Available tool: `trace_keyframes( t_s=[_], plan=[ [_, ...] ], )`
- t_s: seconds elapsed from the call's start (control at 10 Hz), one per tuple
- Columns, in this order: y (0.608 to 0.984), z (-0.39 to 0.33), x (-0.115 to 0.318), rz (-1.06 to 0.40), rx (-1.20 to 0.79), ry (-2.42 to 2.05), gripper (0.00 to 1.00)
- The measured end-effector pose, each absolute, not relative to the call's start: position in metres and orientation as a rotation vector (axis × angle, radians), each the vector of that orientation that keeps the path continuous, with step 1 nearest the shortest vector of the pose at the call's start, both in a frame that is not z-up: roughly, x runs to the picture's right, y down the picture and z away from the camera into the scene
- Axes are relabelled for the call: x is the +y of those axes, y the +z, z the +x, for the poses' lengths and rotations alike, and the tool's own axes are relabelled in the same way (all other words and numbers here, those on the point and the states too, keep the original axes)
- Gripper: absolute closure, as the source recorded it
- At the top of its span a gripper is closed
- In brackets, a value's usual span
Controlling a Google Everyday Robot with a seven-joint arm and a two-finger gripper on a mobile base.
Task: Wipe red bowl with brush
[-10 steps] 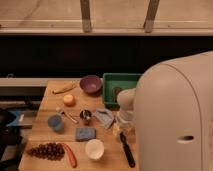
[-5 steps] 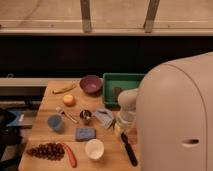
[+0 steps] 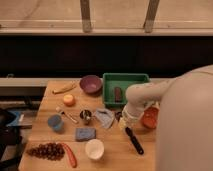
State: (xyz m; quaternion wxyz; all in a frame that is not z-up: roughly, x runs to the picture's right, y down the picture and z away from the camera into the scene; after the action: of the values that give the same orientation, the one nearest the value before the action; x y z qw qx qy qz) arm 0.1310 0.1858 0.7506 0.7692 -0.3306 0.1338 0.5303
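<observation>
White-cased, my end effector [image 3: 123,119] is pressed together, low at the upper end of the brush [image 3: 134,141], whose black handle hangs slanting above the bench [image 3: 112,155]. I grip it. The red bowl [image 3: 150,119] sits just beside, partly behind my arm, and the green tray [image 3: 125,77] lies beyond.

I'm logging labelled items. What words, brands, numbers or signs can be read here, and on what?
None can be read.
No print shows on the green bin, the purple bowl, the white cup or the blue sponge.
The pincer, down by the brush beside the red bowl, shows no marking either.
</observation>
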Motion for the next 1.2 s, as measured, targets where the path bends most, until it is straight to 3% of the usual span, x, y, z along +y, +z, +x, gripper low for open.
trace_keyframes(
  t_s=[0.4, 1.2],
  plan=[
    [0.734, 0.181, 0.171, -0.643, 0.319, 1.197, 1.0],
    [0.723, 0.288, 0.202, -0.624, 0.493, 1.338, 1.0]
  ],
)
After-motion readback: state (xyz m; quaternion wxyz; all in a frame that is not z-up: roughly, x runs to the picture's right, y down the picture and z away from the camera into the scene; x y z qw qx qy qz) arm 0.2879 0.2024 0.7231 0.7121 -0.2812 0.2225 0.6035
